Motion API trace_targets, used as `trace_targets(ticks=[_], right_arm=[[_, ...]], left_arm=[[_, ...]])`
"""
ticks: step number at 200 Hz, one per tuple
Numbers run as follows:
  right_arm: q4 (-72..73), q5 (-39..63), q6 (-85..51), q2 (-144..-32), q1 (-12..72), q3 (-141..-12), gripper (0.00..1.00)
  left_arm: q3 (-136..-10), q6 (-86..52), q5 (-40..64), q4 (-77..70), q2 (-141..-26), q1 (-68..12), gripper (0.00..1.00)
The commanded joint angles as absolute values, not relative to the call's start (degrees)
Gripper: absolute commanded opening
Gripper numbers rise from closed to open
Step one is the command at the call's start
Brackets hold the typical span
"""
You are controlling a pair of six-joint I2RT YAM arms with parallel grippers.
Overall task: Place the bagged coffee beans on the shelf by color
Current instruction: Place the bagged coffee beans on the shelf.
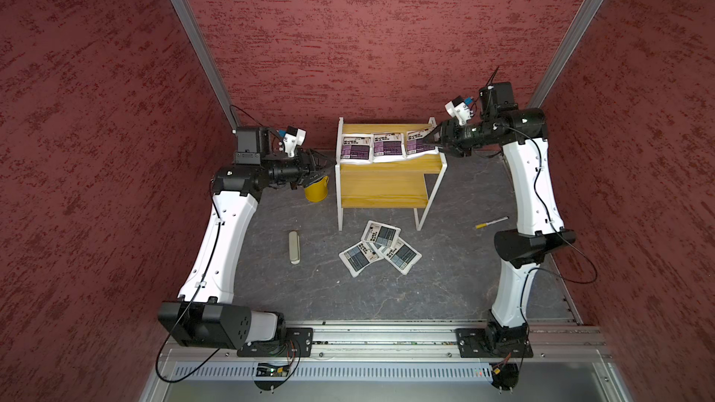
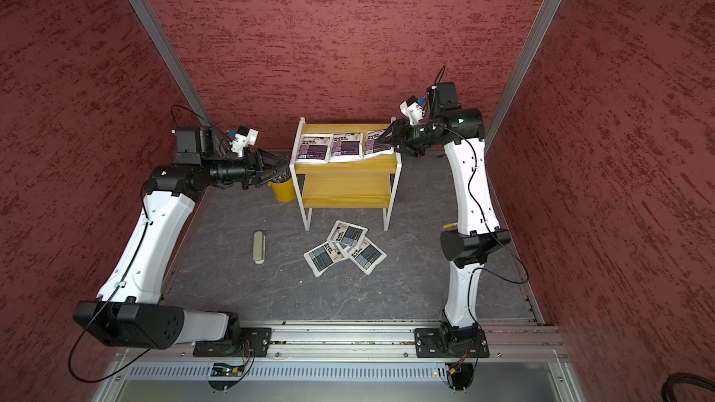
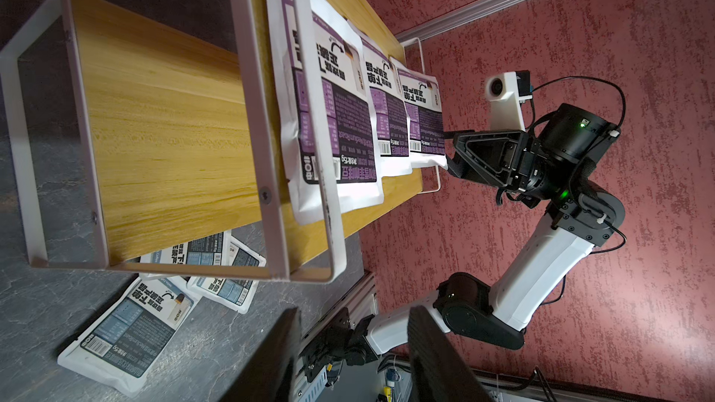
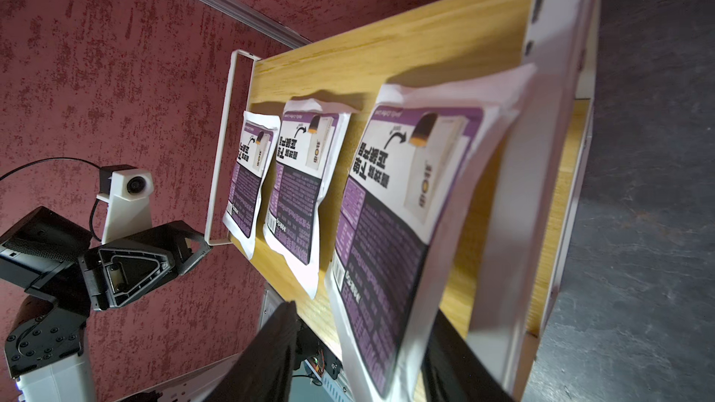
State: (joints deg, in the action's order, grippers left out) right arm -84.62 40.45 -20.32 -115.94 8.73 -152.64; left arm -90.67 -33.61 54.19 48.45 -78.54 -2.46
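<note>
The shelf stands at the back of the dark floor. Three purple-labelled bagged coffee beans lie in a row on its upper board: one at the left, one in the middle, one at the right end. My right gripper is open around the near edge of that right bag, which leans against the white side frame. Three blue-grey bags overlap on the floor in front of the shelf. My left gripper hovers open and empty by the shelf's left side.
A yellow bucket stands under the left gripper, close to the shelf's left leg. A beige oblong case lies on the floor left of the bags. A pen lies by the right arm. Red walls enclose three sides.
</note>
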Motion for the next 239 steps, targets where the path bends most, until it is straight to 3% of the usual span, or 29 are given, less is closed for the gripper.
trace_targets(ticks=[1, 145, 172, 188, 239], right_arm=[[-83.69, 39.38, -20.81, -116.36, 8.07, -153.68, 0.55], [-79.32, 39.19, -23.4, -115.75, 8.07, -153.75, 0.59], [-80.52, 36.92, -22.68, -114.34, 8.07, -153.74, 0.63], [-80.68, 35.58, -22.59, -113.27, 8.07, -153.76, 0.76], [-79.18, 36.69, -25.13, -110.42, 8.08, -153.74, 0.77]], left_arm=[[-89.75, -33.09, 55.26, 47.19, -78.44, -1.95, 0.48], [-88.59, -33.53, 55.31, 47.13, -77.39, -1.58, 0.48], [-88.51, -33.75, 55.2, 46.86, -77.43, -1.49, 0.48], [-88.46, -33.84, 54.98, 46.67, -77.3, -1.33, 0.48], [-87.26, -34.71, 54.2, 45.02, -75.38, -0.66, 0.51]])
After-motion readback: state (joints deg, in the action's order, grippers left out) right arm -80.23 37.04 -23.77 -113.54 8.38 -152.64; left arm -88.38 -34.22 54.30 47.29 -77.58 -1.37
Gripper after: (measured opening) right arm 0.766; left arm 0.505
